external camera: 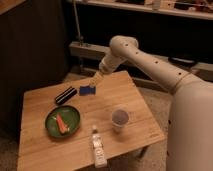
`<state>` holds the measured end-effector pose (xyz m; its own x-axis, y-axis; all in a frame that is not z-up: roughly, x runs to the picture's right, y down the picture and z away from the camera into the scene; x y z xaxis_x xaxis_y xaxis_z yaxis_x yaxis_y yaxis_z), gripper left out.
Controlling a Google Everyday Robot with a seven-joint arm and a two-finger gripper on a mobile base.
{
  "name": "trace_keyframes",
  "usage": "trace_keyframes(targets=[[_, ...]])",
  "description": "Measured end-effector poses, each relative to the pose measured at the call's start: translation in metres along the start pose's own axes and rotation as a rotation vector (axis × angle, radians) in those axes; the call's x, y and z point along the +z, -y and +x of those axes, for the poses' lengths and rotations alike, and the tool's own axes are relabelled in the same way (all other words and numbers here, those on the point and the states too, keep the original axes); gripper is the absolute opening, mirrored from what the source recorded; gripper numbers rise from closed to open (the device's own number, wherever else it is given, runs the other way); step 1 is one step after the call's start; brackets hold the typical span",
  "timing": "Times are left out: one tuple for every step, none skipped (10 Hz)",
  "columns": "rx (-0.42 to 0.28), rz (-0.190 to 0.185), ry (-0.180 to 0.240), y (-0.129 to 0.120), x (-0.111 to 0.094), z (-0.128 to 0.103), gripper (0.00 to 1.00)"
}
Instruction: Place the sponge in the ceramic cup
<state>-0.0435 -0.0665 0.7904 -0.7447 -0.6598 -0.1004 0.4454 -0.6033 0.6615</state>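
The sponge (87,90) lies at the table's (136,102) far edge, apart from the ceramic cup (120,119). The gripper (95,80) hangs just over it, likely to grasp; its grip cannot be told.

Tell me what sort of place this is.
Probably a lab or office test space: one small wooden table set with a sponge, cup and plate, metal shelving behind, speckled floor. The pincer hangs over the table's back edge, beside the sponge.
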Motion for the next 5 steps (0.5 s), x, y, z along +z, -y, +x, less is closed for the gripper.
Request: trace_keyframes(targets=[[0.002,-0.002,0.0,-0.001,-0.001,-0.001,0.8],[0.002,-0.003,0.001,-0.002,-0.001,-0.002,0.8],[-0.013,-0.015,0.007,-0.003,-0.002,0.0,0.8],[-0.059,-0.033,0.016,-0.008,-0.002,0.007,0.8],[-0.119,-0.048,0.029,-0.015,0.001,0.018,0.8]])
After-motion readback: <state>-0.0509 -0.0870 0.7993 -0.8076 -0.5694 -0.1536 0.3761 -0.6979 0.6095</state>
